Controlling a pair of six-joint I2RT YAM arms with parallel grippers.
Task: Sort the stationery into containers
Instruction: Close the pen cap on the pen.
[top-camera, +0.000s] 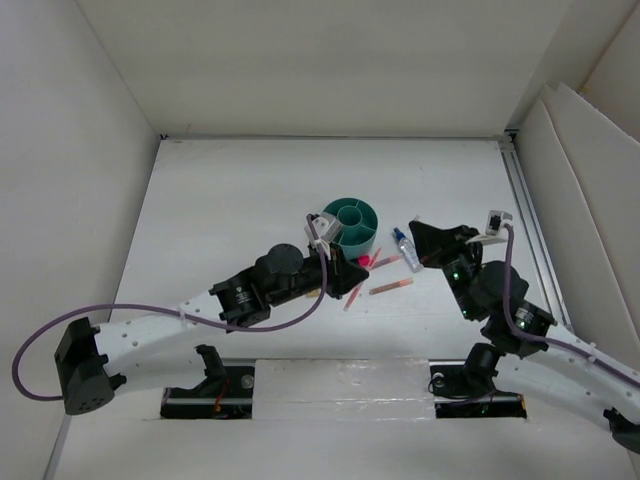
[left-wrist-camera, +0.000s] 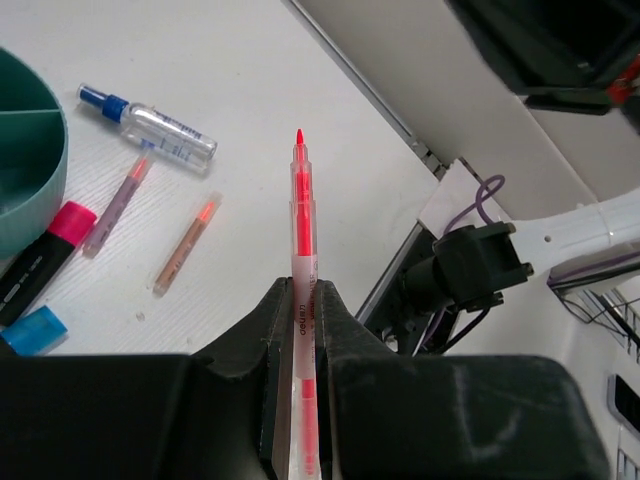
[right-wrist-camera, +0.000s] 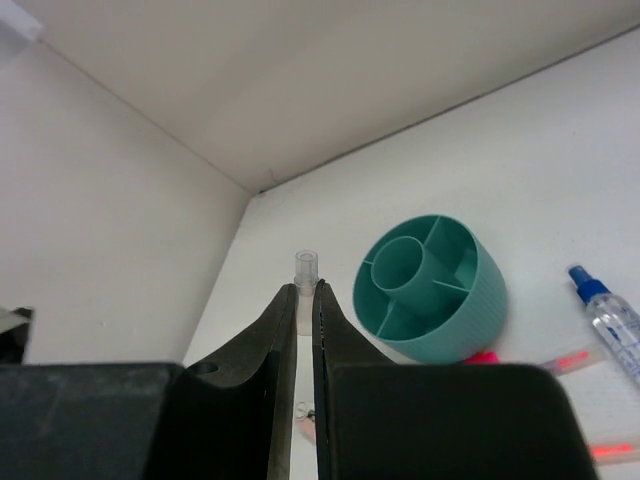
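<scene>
My left gripper (left-wrist-camera: 303, 290) is shut on a thin pink-orange pen (left-wrist-camera: 300, 210) whose bare red tip points away from me; it hangs just right of the teal organizer (top-camera: 352, 222). My right gripper (right-wrist-camera: 305, 292) is shut on a small clear cap (right-wrist-camera: 305, 268) and is held above the table, right of the organizer (right-wrist-camera: 430, 290). A clear bottle with a blue top (left-wrist-camera: 160, 128), two thin pens (left-wrist-camera: 118, 205) (left-wrist-camera: 186, 243) and a black marker with a pink end (left-wrist-camera: 45, 260) lie beside the organizer. A blue marker end (left-wrist-camera: 30, 330) shows beside it.
In the top view the bottle (top-camera: 406, 248) and loose pens (top-camera: 390, 287) lie between the two grippers (top-camera: 342, 268) (top-camera: 422, 238). White walls enclose the table, with a metal rail (top-camera: 525, 210) along the right side. The organizer's compartments look empty.
</scene>
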